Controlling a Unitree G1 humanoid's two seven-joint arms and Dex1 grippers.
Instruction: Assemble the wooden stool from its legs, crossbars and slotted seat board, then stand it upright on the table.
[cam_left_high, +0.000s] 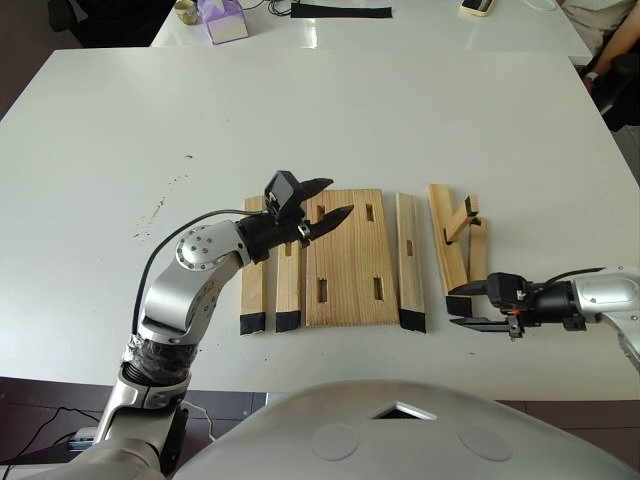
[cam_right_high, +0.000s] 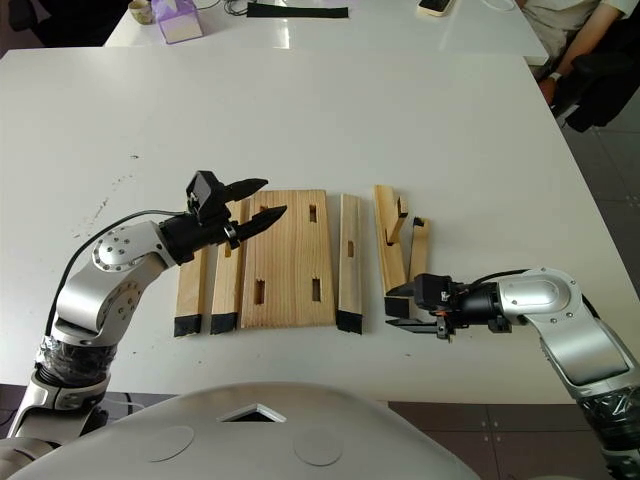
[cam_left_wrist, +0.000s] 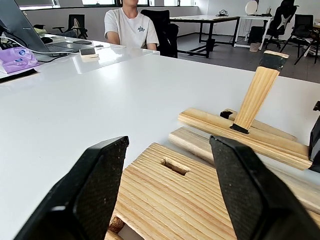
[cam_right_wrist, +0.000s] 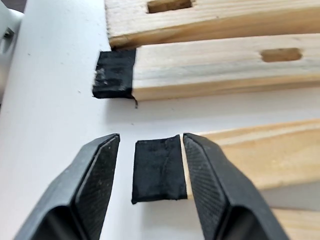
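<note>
The slotted seat board lies flat on the white table. Two black-tipped legs rest along its left side and one leg along its right. Farther right lies another leg with a short crossbar stuck in it at an angle, seen also in the left wrist view. My left gripper hovers open over the board's far left corner. My right gripper is open, its fingers flanking the black tip of the rightmost leg's near end.
A second white table behind carries a purple tissue box, a mug and a black strip. The far half of my table is bare. The table's front edge runs just below the leg tips.
</note>
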